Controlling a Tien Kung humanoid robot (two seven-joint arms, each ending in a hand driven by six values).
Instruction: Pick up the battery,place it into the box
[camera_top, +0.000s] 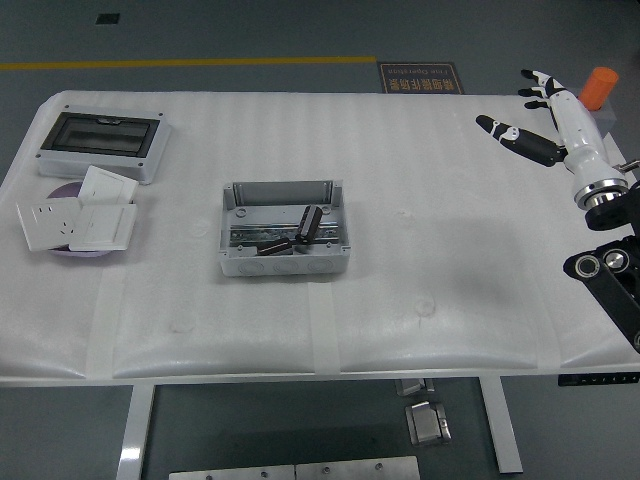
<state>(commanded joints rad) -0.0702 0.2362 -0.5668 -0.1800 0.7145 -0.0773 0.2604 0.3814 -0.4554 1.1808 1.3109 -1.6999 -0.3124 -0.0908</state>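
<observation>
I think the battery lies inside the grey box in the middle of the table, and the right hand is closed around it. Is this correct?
Not quite. The head view shows the battery inside the grey box, but the right hand is far away at the table's right side, open and holding nothing.

**Battery inside the box, right hand up at the far right**

A grey open-topped box (284, 240) sits near the middle of the white table (430, 220). The dark cylindrical battery (309, 223) lies inside it, toward the right end, tilted against the metal rail running along the box floor.

The right hand (540, 115) hangs above the table's far right corner, well apart from the box, its fingers spread and holding nothing. An orange cylinder (599, 86) shows just behind it.

At the far left stands a grey enclosure with a dark window (102, 144). In front of it, several white socket plates (78, 218) lie stacked on a purple disc (62, 192).
</observation>
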